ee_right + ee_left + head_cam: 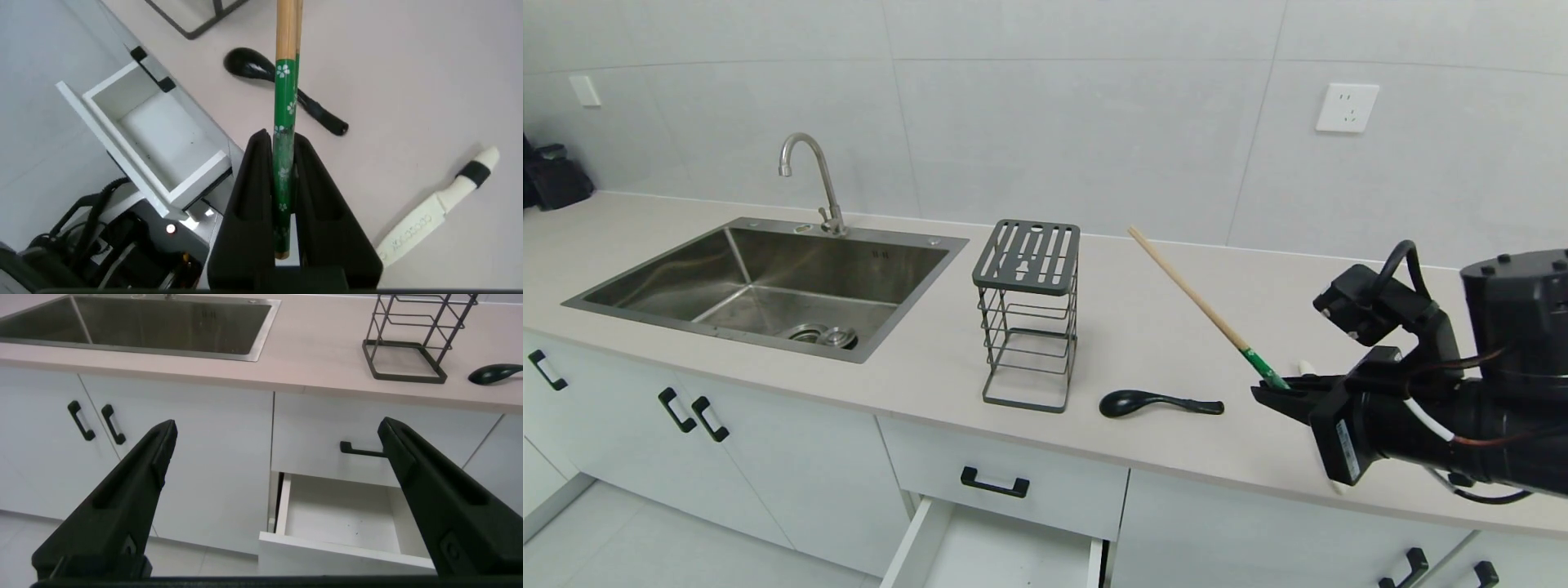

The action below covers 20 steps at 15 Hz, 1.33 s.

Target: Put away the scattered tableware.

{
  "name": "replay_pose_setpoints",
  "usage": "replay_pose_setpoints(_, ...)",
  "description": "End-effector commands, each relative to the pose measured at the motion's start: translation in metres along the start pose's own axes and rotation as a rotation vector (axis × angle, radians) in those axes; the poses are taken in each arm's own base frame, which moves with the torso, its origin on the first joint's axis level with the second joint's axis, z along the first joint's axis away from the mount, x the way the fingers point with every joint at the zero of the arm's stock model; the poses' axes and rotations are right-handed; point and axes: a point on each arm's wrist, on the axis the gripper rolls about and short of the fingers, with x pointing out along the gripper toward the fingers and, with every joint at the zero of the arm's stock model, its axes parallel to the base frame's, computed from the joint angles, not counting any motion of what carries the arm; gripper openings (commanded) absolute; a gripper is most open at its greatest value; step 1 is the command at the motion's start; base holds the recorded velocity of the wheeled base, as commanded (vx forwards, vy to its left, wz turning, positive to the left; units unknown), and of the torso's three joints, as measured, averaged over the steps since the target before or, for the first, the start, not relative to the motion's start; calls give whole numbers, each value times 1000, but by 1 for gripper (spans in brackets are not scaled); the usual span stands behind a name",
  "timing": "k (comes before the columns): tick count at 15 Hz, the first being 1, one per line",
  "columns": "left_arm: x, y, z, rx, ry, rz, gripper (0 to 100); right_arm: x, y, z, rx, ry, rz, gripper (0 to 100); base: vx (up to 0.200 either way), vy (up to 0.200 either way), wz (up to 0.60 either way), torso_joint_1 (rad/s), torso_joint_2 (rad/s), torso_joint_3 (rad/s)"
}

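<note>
Bamboo, with a green flowered end, the chopstick [1201, 306] is clamped at that end between the fingers of the right hand [1264, 395], at the right of the worktop [915, 359]; its bare length is angled away toward the far left. Nothing is judged to be put away yet: the wire rack [1027, 314] stands unfilled, and the drawer [1005, 555] below it is pulled out with nothing seen inside. A black spoon [1156, 403] lies on the worktop just left of the right hand, between it and the rack, and a white-handled utensil [441, 208] lies near that hand too. The left hand [278, 429] is held apart, above worktop height in front of the counter, gripping nothing.
</note>
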Motion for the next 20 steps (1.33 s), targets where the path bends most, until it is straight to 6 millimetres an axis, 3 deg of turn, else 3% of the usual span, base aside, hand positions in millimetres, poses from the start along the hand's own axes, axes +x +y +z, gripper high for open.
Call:
replay_pose_setpoints(1, 0, 0, 0, -1, 2, -1, 100, -4, 5, 1, -13, -15, 18, 0, 0, 0, 0, 0, 0, 0)
replay_pose_setpoints(7, 0, 0, 0, 1, 2, 0, 100, 7, 39, 0, -175, 0, 228, 0, 0, 0, 0, 0, 0, 0)
replay_pose_setpoints(15, 0, 0, 0, -1, 2, 0, 100, 24, 56, -6, -245, 60, 290, 0, 0, 0, 0, 0, 0, 0)
replay_pose_setpoints(20, 0, 0, 0, -1, 2, 0, 100, 40, 71, 4, -275, 55, 328, 0, 0, 0, 0, 0, 0, 0)
